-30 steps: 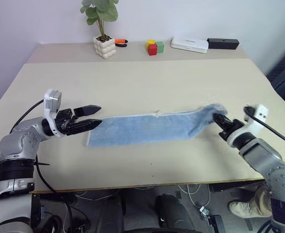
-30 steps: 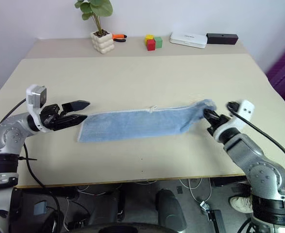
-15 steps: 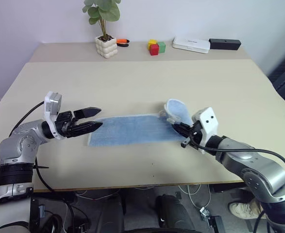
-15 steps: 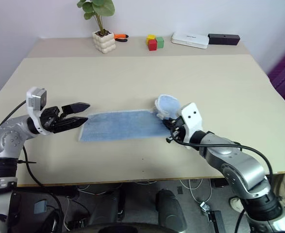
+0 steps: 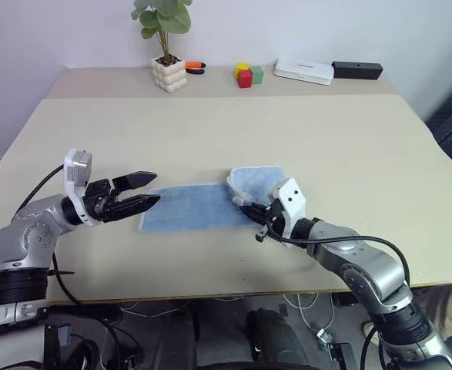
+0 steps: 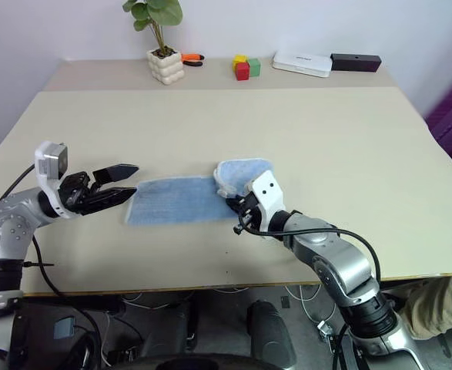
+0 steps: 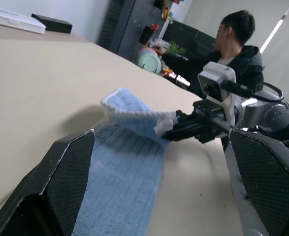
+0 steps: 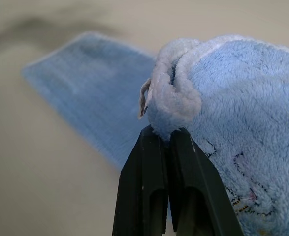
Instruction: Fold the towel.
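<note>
One gripper (image 5: 249, 208) pinches the towel (image 5: 191, 206).

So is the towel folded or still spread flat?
Partly folded: the right end effector holds one end of the towel doubled back over the flat rest.

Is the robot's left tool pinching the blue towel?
No, the left tool is wide open just off the towel's end, while the right tool grips the other end.
</note>
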You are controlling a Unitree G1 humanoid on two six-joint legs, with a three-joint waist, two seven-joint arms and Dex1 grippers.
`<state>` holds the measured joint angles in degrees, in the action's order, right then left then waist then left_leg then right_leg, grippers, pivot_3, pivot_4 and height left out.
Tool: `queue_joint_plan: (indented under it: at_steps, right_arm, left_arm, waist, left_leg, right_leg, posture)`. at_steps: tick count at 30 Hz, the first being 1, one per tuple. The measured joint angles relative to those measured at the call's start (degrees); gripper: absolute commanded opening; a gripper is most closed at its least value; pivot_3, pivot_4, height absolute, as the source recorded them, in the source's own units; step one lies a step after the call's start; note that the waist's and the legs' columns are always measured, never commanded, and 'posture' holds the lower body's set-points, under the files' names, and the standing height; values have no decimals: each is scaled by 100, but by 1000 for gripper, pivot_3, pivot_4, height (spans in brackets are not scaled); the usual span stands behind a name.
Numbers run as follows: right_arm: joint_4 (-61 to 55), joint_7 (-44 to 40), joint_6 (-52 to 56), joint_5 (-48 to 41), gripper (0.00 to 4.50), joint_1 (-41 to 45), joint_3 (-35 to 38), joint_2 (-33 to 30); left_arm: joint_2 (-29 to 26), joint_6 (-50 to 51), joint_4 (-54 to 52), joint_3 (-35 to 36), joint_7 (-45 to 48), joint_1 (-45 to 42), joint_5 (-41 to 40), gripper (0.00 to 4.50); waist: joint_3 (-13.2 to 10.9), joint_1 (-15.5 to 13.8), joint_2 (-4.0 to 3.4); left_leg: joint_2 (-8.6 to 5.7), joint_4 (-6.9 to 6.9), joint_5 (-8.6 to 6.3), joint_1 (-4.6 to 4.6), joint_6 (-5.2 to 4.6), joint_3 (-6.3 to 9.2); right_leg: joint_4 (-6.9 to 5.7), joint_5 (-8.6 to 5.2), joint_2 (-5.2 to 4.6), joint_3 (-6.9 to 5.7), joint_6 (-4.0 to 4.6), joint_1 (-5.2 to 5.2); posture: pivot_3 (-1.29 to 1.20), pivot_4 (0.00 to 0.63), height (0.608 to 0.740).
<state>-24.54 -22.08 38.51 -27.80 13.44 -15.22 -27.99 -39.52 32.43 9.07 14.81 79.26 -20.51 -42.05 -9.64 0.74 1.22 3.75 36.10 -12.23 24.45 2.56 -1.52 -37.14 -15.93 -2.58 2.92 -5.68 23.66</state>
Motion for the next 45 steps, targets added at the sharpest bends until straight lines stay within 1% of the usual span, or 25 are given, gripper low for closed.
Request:
queue_joint_plan:
  at_steps: [4, 5, 7, 8, 11, 12, 13, 14, 15, 17, 18, 19, 20, 22, 24, 25, 27, 32, 35, 37, 45]
  right_arm:
    - [7, -78, 8, 313, 82, 27, -116, 10]
    - [7, -102, 30, 350, 317, 25, -130, 25]
    - [8, -126, 79, 401, 843, 22, -117, 94]
    - [8, -130, 91, 402, 1265, 22, -114, 133]
    - [7, -174, 110, 406, 2817, 23, -99, 244]
    - [2, -215, 110, 401, 3225, 23, -72, 257]
    - [-12, -270, 123, 357, 3782, 20, -8, 268]
    - [-41, -346, 189, 150, 4246, 13, 164, 318]
    - [-86, -413, 252, -89, 4440, 13, 373, 386]
    - [-202, -457, 332, -499, 4440, 76, 809, 478]
    - [-231, -447, 379, -647, 4236, 159, 1008, 508]
    - [-209, -394, 476, -863, 3802, 291, 1263, 574]
    - [-150, -317, 502, -995, 3469, 440, 1471, 676]
    - [51, -190, 402, -992, 2449, 763, 1742, 693]
    - [291, -132, -16, -441, 1464, 844, 1649, 551]
    - [467, -88, -204, -174, 864, 843, 1548, 521]
    - [907, 47, -663, 365, 41, 842, 1345, 603]
    - [1519, 83, -1540, 1039, 41, 728, 909, 1061]
    - [2053, 57, -2142, 1489, 41, 416, 447, 1389]
    - [2427, 18, -2423, 1688, 41, 240, 243, 1488]
    - [3282, -88, -3876, 2285, 41, 199, 162, 1694]
  left_arm:
    - [0, 5, -10, 0, -15, 0, -38, 4500]
    - [0, 5, -10, 0, -17, 0, -43, 4500]
    - [0, 5, -9, 0, -19, -1, -44, 4500]
    - [0, 4, -9, -2, -19, -1, -44, 4500]
    - [0, 3, -9, -2, -19, -2, -44, 4500]
    - [0, 3, -9, -2, -19, -2, -44, 4500]
    - [0, 3, -8, -2, -18, -3, -44, 4500]
    - [0, 3, -7, -2, -15, -3, -44, 4500]
    - [0, 2, -7, -2, -8, -4, -44, 4500]
    - [-3, 0, -7, -2, 0, -5, -44, 4500]
    - [-4, 0, -7, -2, 1, -6, -44, 4500]
    - [-4, -4, -5, -2, 1, -9, -44, 4500]
    - [-3, -8, -4, -4, 1, -16, -44, 4500]
    - [3, -20, -5, -16, -3, -69, -44, 4500]
    - [3, -21, -2, -17, -4, -68, -44, 4500]
    - [3, -21, -1, -20, -3, -68, -44, 4500]
    - [4, -21, 0, -26, -1, -69, -43, 4500]
    - [3, -21, 1, -37, -4, -71, -43, 4500]
    - [3, -18, -4, -46, -19, -69, -43, 4500]
    - [1, -17, -8, -44, -45, -59, -43, 4500]
    - [-1, 5, -148, -42, -109, 67, -52, 4500]
  waist:
    - [0, 0, 0]
    - [0, 2, 0]
    - [0, 2, 0]
    - [0, 2, 0]
    - [0, 0, 0]
    - [0, -1, 0]
    - [0, -3, 0]
    - [0, -4, 0]
    - [0, -4, 0]
    - [0, 0, 0]
    - [0, 2, 0]
    - [0, 4, 0]
    - [0, 5, 0]
    - [0, 0, 0]
    - [0, -5, 0]
    - [0, 3, 0]
    - [0, 15, 0]
    - [0, 36, 0]
    - [0, 37, 0]
    - [0, 20, -1]
    - [2, 38, 3]
  left_leg:
    - [0, 0, 0, 0, 0, 0]
    - [0, 0, 0, 0, 0, 0]
    - [0, 0, 0, 0, 0, 0]
    - [0, -1, 0, 0, 0, 0]
    - [0, 0, 0, 0, 0, 0]
    - [0, 0, 0, 0, 0, 0]
    - [0, 0, 0, 0, 0, 0]
    - [0, 0, 0, 0, 0, 0]
    - [0, 0, 0, 0, 0, 0]
    - [0, -1, 0, 0, 0, 0]
    - [0, -1, 0, 0, 0, 0]
    - [0, -1, 0, -1, 0, 0]
    - [1, -1, 0, -1, 0, 0]
    - [0, -1, 0, -2, 0, 0]
    - [-1, -4, 0, 0, 0, 0]
    - [-1, -4, 0, 0, 0, -1]
    - [-1, -5, 0, -1, 0, -1]
    - [0, -10, 0, -1, 0, -1]
    - [0, -9, 0, -1, 0, -1]
    - [-1, -4, 0, 0, 1, -2]
    - [0, -1, 0, -9, 1, -1]
  right_leg:
    - [0, 0, 0, 0, 0, 0]
    - [0, 0, 0, 0, 0, 0]
    - [0, 0, 0, 0, 0, 0]
    - [0, 0, 0, 0, 0, 0]
    - [0, 0, 0, 0, 0, 0]
    - [0, 0, 0, 0, 0, 0]
    - [0, 0, 0, 0, 0, 0]
    - [0, 0, 0, 0, -1, 0]
    - [0, 0, 0, 0, -1, 0]
    - [0, 1, 0, 0, -1, -1]
    - [0, 1, 0, 0, -1, -1]
    - [-1, 1, 0, 0, -1, -1]
    - [-3, 1, 0, -1, -1, 0]
    - [-3, 1, 0, -1, -2, 0]
    - [1, 1, 0, -2, -1, 0]
    - [1, 1, 0, -2, -1, 1]
    - [-3, 1, 1, -1, -2, 3]
    - [-8, 7, 4, -1, -13, 8]
    - [-8, 7, 4, -1, -14, 7]
    - [-8, 3, 1, -1, -5, 5]
    - [-8, 2, 2, 0, -3, -4]
  posture:
    - [0, 150, 740]
    - [0, 150, 740]
    - [0, 150, 740]
    - [0, 150, 740]
    - [0, 150, 740]
    - [0, 150, 740]
    - [0, 150, 740]
    - [0, 150, 740]
    - [0, 150, 740]
    - [0, 150, 740]
    - [0, 150, 740]
    - [0, 150, 740]
    - [0, 150, 740]
    - [0, 150, 740]
    - [0, 150, 740]
    - [0, 150, 740]
    - [0, 150, 740]
    - [0, 150, 740]
    - [0, 150, 740]
    - [0, 150, 740]
    - [0, 150, 740]
